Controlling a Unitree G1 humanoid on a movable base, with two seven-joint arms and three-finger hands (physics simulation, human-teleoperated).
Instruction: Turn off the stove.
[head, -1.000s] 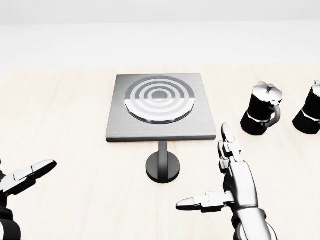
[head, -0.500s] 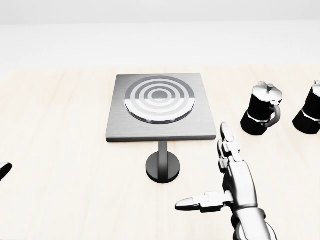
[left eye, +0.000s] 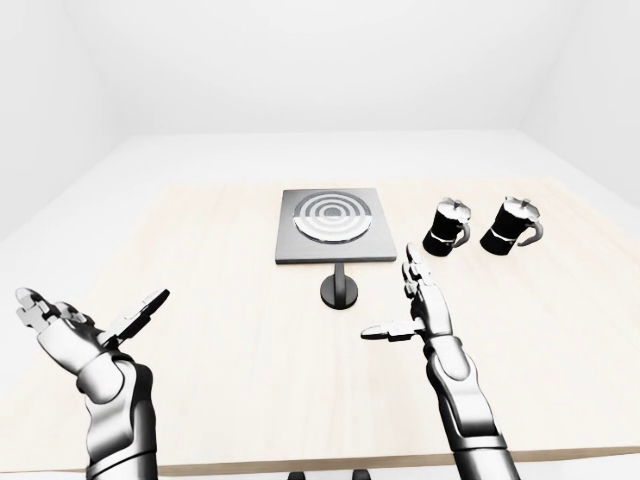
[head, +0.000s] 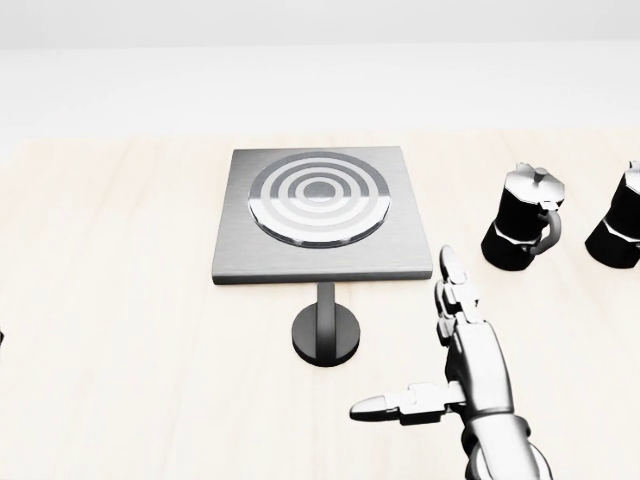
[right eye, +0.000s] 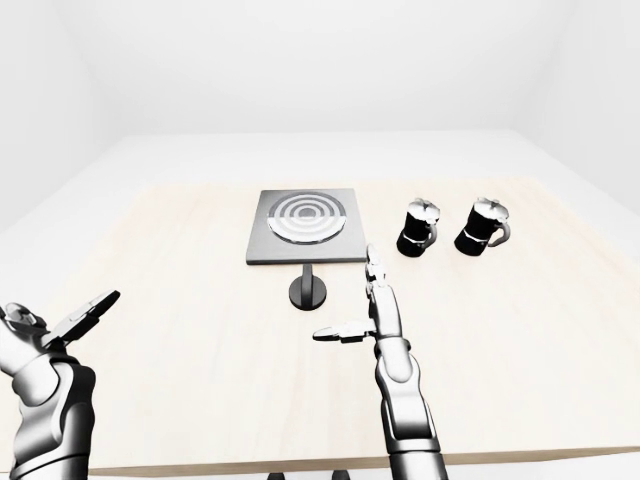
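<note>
Centrally on the tabletop (head: 120, 300) sits the stove (head: 320, 212), its knob (head: 326, 334) just below. Right hand (head: 465, 365), fingers spread and empty, lies nearer, right of the knob; left hand (left eye: 85, 330) spread, far left.

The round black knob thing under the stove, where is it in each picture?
Left-eye view: the knob sits just right of the middle, below the stove.
Head view: it is at the middle, lower half, left of the right hand.
Right-eye view: it is a little left of the middle.
Shared landmark: the stove's ringed burner directly above it in every view.
</note>
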